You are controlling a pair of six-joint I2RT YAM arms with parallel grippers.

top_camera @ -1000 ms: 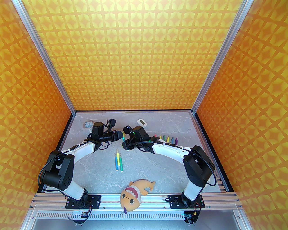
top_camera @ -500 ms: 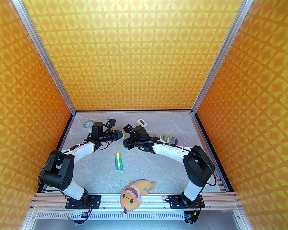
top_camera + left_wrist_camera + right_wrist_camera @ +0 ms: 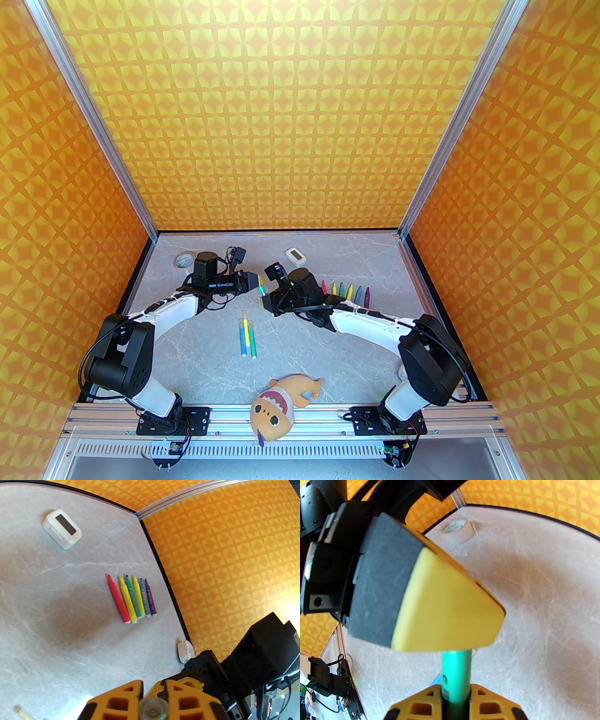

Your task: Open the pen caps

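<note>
The left gripper [image 3: 152, 689] is clamping its yellow fingers on a pale, translucent pen cap [image 3: 153, 710], whose round end is facing the lens at the bottom centre of the left wrist view. The right gripper [image 3: 455, 699] is squeezing the barrel of the green pen [image 3: 456, 667] at the bottom centre of its own view. From there the barrel is running straight up the frame and vanishing behind the left gripper's finger [image 3: 445, 606].

In the top view the two grippers are meeting nose to nose just left of centre, the left gripper [image 3: 257, 280] sitting up and to the left of the right gripper [image 3: 266, 300]. The pen's long axis is lying along that short diagonal. The joint is hidden, so I cannot tell whether the cap is seated or already loose.

The coming pull is probably a straight one along this axis, each arm drawing back toward its own side. To the right of the right wrist, six uncapped pens [image 3: 349, 290] are lying in a row, tips pointing toward the top of the frame and close to the table's right edge [image 3: 164, 573]. Three more pens [image 3: 247, 335] are lying below the grippers, apparently capped. The tape roll [image 3: 458, 530] is sitting well behind the left arm, leaving it open table to retreat over.
</note>
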